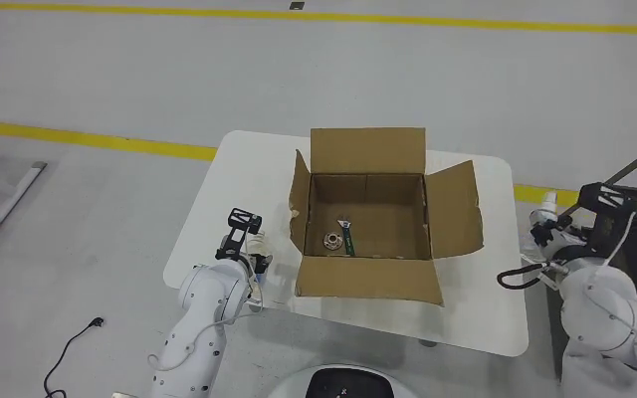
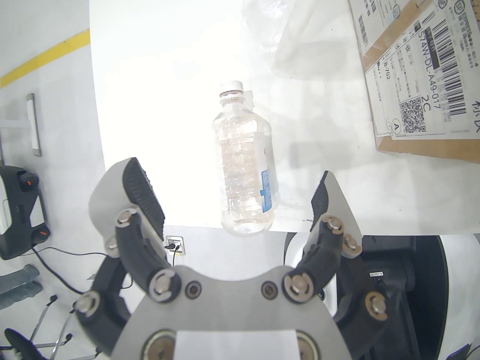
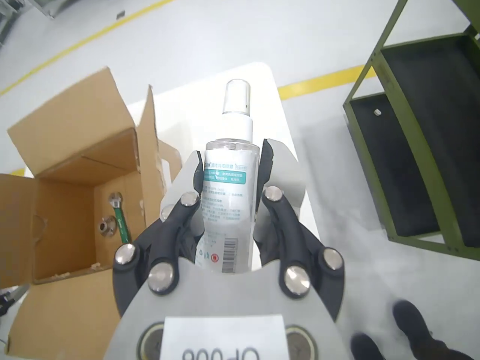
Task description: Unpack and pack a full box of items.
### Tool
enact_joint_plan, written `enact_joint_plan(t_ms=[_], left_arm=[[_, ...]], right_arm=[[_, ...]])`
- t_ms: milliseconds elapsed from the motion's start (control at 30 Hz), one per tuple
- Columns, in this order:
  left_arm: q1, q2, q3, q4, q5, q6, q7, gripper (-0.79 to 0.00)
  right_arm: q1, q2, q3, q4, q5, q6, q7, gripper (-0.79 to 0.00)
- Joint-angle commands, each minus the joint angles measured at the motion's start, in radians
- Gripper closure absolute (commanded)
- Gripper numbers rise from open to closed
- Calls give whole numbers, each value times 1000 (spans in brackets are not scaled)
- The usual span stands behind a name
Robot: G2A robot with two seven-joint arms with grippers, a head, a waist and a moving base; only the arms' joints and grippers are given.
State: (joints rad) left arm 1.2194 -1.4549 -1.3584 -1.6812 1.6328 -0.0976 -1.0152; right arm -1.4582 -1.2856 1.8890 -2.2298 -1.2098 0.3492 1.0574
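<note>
An open cardboard box (image 1: 368,279) stands mid-table with its flaps spread. A green-handled wrench (image 1: 345,237) and a metal fitting (image 1: 331,240) lie on its floor, both also seen in the right wrist view: the wrench (image 3: 120,216), the fitting (image 3: 105,227). My left gripper (image 2: 228,185) is open at the table's front left edge, its fingers on either side of a clear water bottle (image 2: 242,151) without touching it. My right gripper (image 3: 230,166) is shut on a spray bottle (image 3: 235,129) with a white pump, held beyond the table's right end (image 1: 545,214).
The box's side (image 2: 412,76) with shipping labels lies close to the left gripper. A green metal shelf cart (image 3: 412,132) stands on the floor beyond the right gripper. The white table (image 1: 468,328) has bare room right of the box and in front of it.
</note>
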Motion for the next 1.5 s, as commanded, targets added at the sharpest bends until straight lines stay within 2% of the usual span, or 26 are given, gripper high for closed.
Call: enact_joint_plan(t_ms=[0, 200, 400, 567, 933, 1100, 1333, 1367, 1433, 1467], left_arm=[[0, 0, 0, 0, 0, 0, 0, -785], [0, 0, 0, 0, 0, 0, 0, -785], [0, 0, 0, 0, 0, 0, 0, -785], [0, 0, 0, 0, 0, 0, 0, -785], [0, 0, 0, 0, 0, 0, 0, -785], [0, 0, 0, 0, 0, 0, 0, -785], [0, 0, 0, 0, 0, 0, 0, -785], [0, 0, 0, 0, 0, 0, 0, -785], [0, 0, 0, 0, 0, 0, 0, -785], [0, 0, 0, 0, 0, 0, 0, -785]], right_arm=[[-30, 1, 7, 3, 2, -18, 36, 0], [-136, 0, -21, 90, -5, -56, 78, 0], [-180, -5, -96, 199, -2, -84, 33, 0], [-167, -7, -152, 261, 12, -136, -28, 0], [-105, 5, -233, 372, -38, -358, -135, 0], [-97, 8, -244, 394, -60, -378, -148, 0], [-115, 10, -234, 402, -54, -351, -168, -6], [-118, 11, -234, 402, -53, -350, -169, -34], [-121, 11, -236, 403, -53, -346, -169, -185], [-122, 11, -236, 403, -53, -343, -170, -212]])
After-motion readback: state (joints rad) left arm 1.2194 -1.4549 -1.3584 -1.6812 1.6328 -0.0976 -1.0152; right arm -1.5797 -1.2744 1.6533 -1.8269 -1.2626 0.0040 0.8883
